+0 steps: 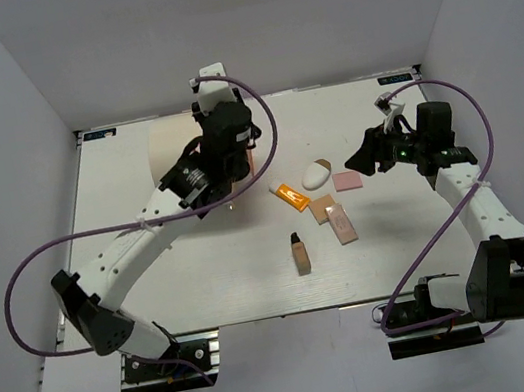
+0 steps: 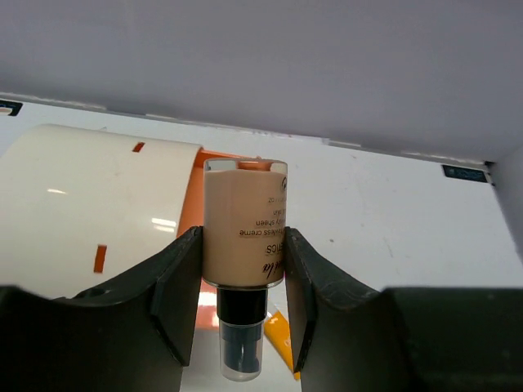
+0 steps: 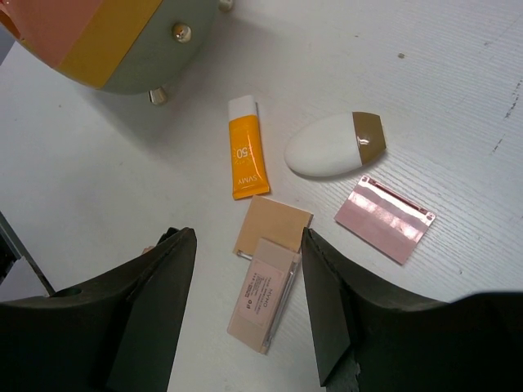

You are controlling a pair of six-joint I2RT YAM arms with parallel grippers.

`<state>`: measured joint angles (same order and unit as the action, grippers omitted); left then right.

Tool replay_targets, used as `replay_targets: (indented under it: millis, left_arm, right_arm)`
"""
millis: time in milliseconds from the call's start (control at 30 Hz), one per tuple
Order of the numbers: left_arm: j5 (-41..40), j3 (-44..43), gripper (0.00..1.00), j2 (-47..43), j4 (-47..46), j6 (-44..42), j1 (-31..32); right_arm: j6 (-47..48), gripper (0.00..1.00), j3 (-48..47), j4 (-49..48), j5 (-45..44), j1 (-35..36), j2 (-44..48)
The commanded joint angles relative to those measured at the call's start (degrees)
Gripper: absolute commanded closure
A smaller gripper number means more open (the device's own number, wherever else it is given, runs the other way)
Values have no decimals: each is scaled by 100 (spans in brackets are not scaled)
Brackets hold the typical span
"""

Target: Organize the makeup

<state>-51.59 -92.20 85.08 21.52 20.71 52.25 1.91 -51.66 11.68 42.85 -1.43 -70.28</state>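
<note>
Where the left arm reaches toward the back edge of the worktop point(image 1: 161, 315), a cream cylinder point(image 1: 170, 147) lies on its side, left of centre, orange front to the right. Left gripper point(image 2: 243, 269): clamped on a cream bottle point(image 2: 243, 220), one finger on each side of its body. Black neck and clear cap point toward the wrist. The bottle sits just right of the cylinder in the wrist view.

Loose makeup lies mid-worktop, slightly right of centre:
- tan tube point(image 1: 300, 252), lying flat, nearest the front edge, apart from the rest;
- orange tube point(image 1: 289, 194), white cap toward the cylinder, tail end just beside the beige square point(image 1: 322, 208);
- beige box point(image 1: 342, 223), one end touching the square's near edge;
- white compact point(image 1: 316, 174), oval with a brown tip, on the back side of the square and apart from it;
- pink square point(image 1: 347, 180), just right of the compact, not touching.

Right gripper point(image 1: 368, 152): fingers spread, nothing between them. It hangs near the pink square, on its right. Its wrist camera looks down on the beige pieces.
</note>
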Motion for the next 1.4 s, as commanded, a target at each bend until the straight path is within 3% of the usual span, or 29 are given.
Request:
replay_targets:
  millis: [0, 200, 433, 700, 1000, 1167, 1300, 1367]
  left_arm:
    - [508, -315, 95, 394, 133, -120, -503]
    - [1212, -737, 95, 1080, 335, -129, -1032]
    - [1494, -870, 91, 1301, 713, 3, -1147]
    - [1459, -738, 53, 1266, 1056, 144, -1200]
    - [1494, -948, 35, 1274, 1223, 153, -1200]
    - [1582, -1089, 38, 1047, 1223, 135, -1200]
    - [1950, -975, 54, 425, 1048, 100, -1138]
    - [2205, -652, 66, 98, 1021, 126, -1138]
  right_arm:
    - [2, 40, -20, -158, 136, -24, 173]
    - [11, 40, -20, -140, 136, -33, 164]
    - [11, 40, -20, -140, 153, -41, 155]
    - [-7, 40, -20, -140, 215, -41, 120]
    - [-15, 40, -20, -122, 215, -50, 111]
    - [212, 43, -55, 26, 328, 11, 111]
    - [765, 47, -178, 500, 549, 143, 15]
    - [1099, 48, -213, 842, 462, 590, -82]
